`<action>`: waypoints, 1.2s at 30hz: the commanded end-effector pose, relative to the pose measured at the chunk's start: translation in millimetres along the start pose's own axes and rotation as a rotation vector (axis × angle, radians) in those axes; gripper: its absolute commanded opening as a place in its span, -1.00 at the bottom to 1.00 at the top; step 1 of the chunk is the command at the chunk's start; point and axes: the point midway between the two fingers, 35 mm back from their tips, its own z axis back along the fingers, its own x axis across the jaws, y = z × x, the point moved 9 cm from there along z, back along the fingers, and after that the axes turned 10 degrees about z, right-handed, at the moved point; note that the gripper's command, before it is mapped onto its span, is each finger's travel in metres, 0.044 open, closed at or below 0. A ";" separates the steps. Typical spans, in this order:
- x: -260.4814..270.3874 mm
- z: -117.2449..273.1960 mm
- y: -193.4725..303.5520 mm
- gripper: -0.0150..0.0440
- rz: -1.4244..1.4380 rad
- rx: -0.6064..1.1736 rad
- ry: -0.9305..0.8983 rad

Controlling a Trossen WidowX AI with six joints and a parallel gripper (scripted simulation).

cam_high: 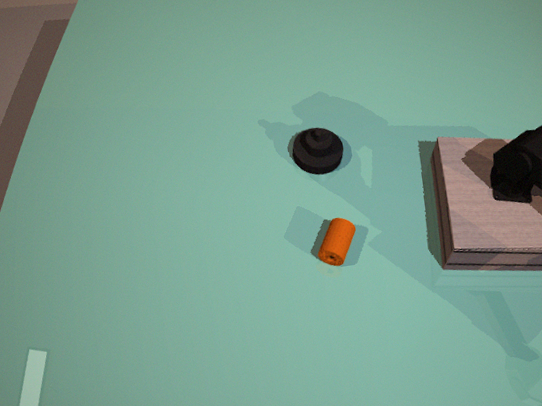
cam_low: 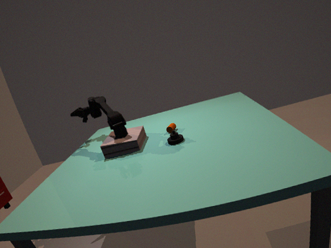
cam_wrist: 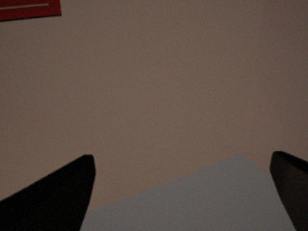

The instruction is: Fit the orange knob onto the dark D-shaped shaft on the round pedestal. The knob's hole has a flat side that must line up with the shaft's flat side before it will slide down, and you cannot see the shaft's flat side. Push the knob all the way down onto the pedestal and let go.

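Exterior view, far left: the claw (cam_low: 72,114) (cam_wrist: 183,163) is hanging beyond the block, pointing away from the knob; its fingers are standing wide apart and holding nothing.
Arm: it is rising from the block (cam_low: 119,149) (cam_high: 500,199) and reaching away from the work.
Knob (cam_low: 171,127) (cam_high: 338,240): it is lying on its side on the table (cam_low: 178,179) (cam_high: 161,237), apart from the pedestal, one holed end showing in the top view.
Pedestal (cam_low: 175,140) (cam_high: 320,163): it is standing upright just in front of the knob here, its shaft (cam_high: 317,135) pointing up and carrying nothing.
Done: nothing of the fitting is showing; the task is probably sitting at its very start.
Left: everything is still waiting, it seems: picking up the knob, turning it upright, carrying it over the shaft, matching the unseen flat by feel, pushing fully down, letting go.
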 end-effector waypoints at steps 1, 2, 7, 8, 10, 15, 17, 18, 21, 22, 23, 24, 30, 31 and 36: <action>1.1 1.9 2.5 0.95 -0.010 0.004 -0.014; 4.4 8.2 9.6 1.00 -0.040 0.015 -0.056; 24.4 86.6 26.8 1.00 -0.331 0.051 -0.334; 26.3 101.1 29.0 1.00 -0.381 0.061 -0.383; 28.9 134.6 34.0 1.00 -0.495 0.088 -0.495; 20.2 225.3 43.4 1.00 -0.815 0.201 -0.791; 11.1 260.5 46.8 1.00 -0.936 0.263 -0.909; 5.4 277.6 48.5 1.00 -0.995 0.297 -0.967; -15.6 327.0 54.2 1.00 -1.152 0.412 -1.142; -23.8 342.7 56.2 1.00 -1.199 0.454 -1.199; -32.7 357.9 58.1 1.00 -1.244 0.498 -1.256; -42.3 372.7 60.1 1.00 -1.287 0.543 -1.312; -112.4 450.6 72.8 1.00 -1.523 0.866 -1.644; -126.0 461.5 75.2 1.00 -1.556 0.928 -1.697; -200.3 505.1 87.2 1.00 -1.694 1.271 -1.948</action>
